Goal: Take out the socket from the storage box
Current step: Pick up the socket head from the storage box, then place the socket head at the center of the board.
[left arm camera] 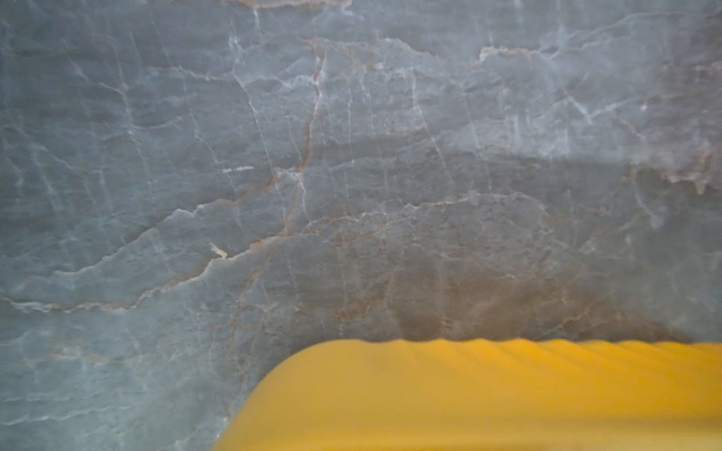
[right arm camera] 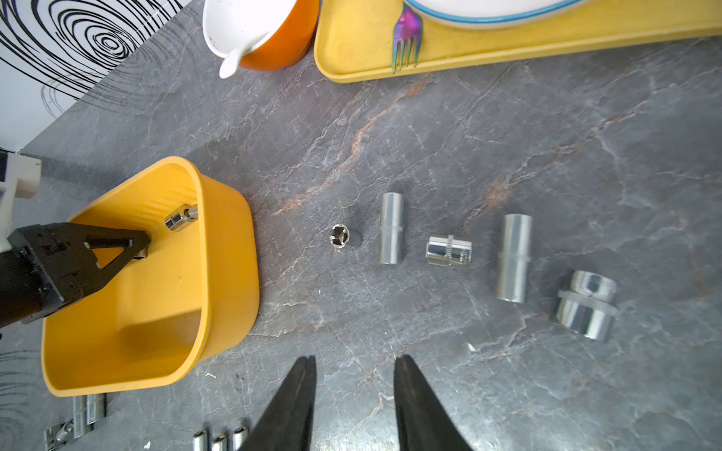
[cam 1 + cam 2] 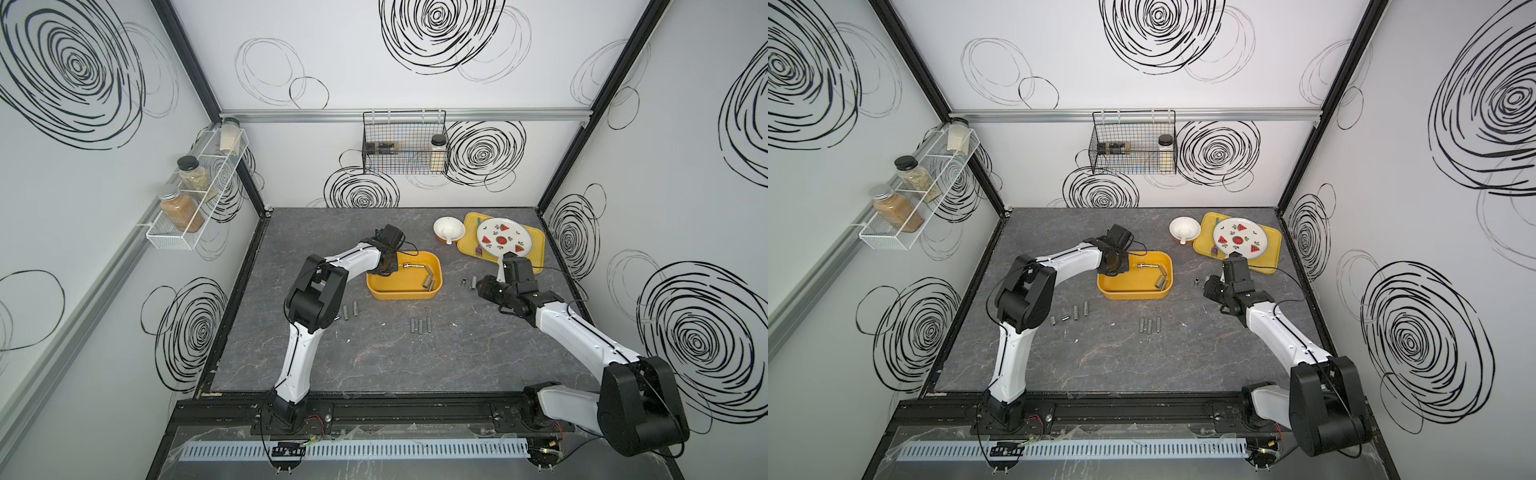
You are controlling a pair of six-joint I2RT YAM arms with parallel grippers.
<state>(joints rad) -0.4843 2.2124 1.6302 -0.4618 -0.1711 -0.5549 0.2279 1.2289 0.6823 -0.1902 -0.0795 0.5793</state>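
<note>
Reaching down inside the storage box (image 2: 230, 273), the left tool (image 2: 141, 245) shows side-on, so I cannot tell whether it grips anything; one socket (image 2: 180, 218) lies just beyond its tips, near the box wall. The right tool (image 2: 354, 358) hangs over the worktop (image 2: 508, 136), jaws parted and empty, the box off to its side.

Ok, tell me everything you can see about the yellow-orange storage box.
The storage box is a deep yellow-orange tub, plastic by its look, rectangular with rounded corners, plain outer walls and faint ribs on an inner wall. It stands upright and open-topped on the grey marbled table. Inside lie a few shiny metal sockets, at its right end and by the far wall. The left hand reaches down into its left end; whether it touches the box I cannot tell.
</note>
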